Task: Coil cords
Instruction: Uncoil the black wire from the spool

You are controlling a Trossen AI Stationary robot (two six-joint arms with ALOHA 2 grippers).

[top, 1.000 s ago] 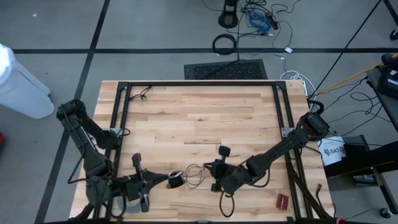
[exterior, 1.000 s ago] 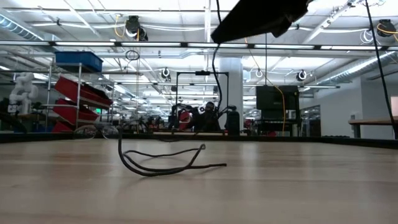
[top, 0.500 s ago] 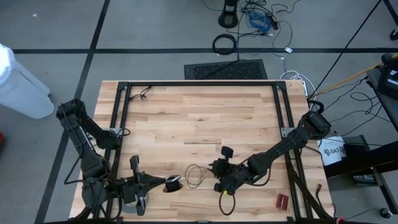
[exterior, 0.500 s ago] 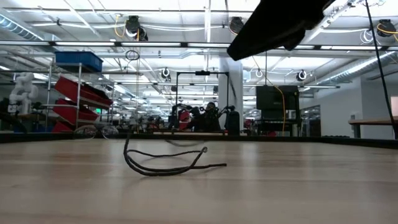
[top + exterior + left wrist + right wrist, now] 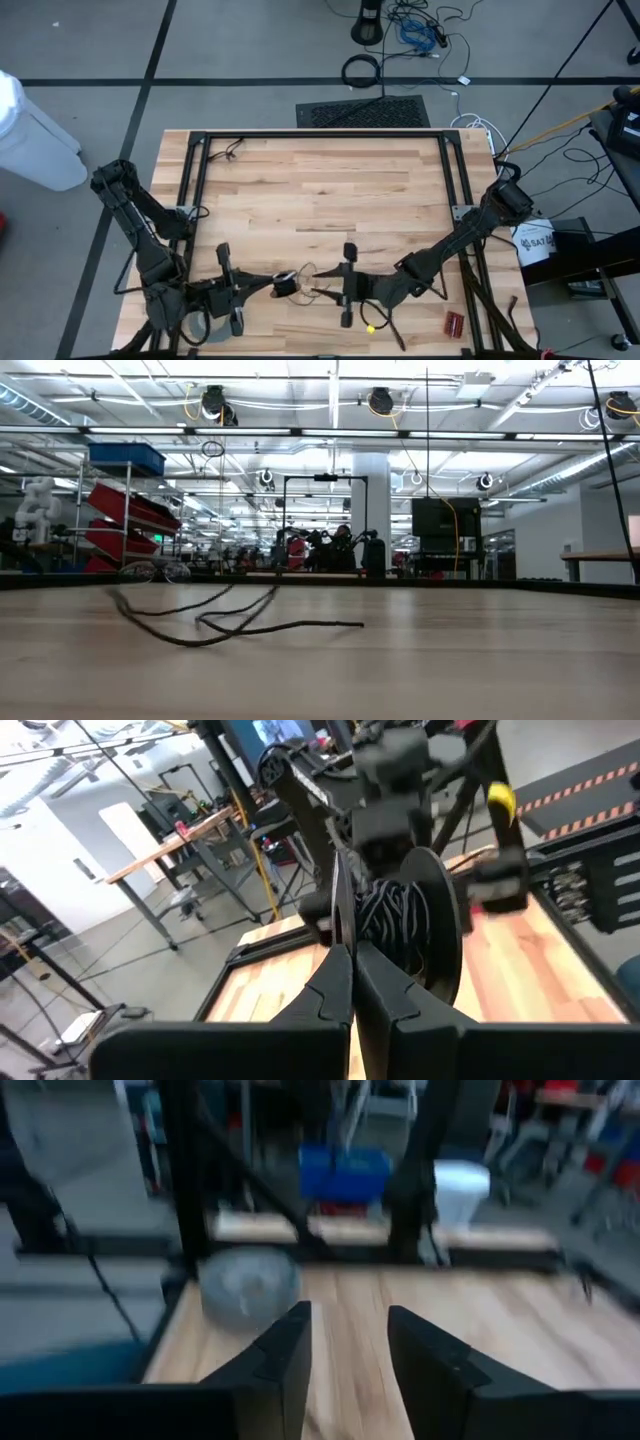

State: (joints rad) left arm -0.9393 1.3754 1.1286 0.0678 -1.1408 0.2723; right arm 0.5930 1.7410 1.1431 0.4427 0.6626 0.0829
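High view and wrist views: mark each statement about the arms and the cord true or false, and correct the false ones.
1. The left gripper is shut on the black disc. True.
2. The right gripper is shut. False: its fingers stand apart, with nothing between them.
3. Loose wire lies between the two grippers. True.
4. Both grippers are at the table's far edge. False: both are near its front edge.

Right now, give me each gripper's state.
Left gripper: shut on the small black disc wound with thin wire.
Right gripper: open, holding nothing.
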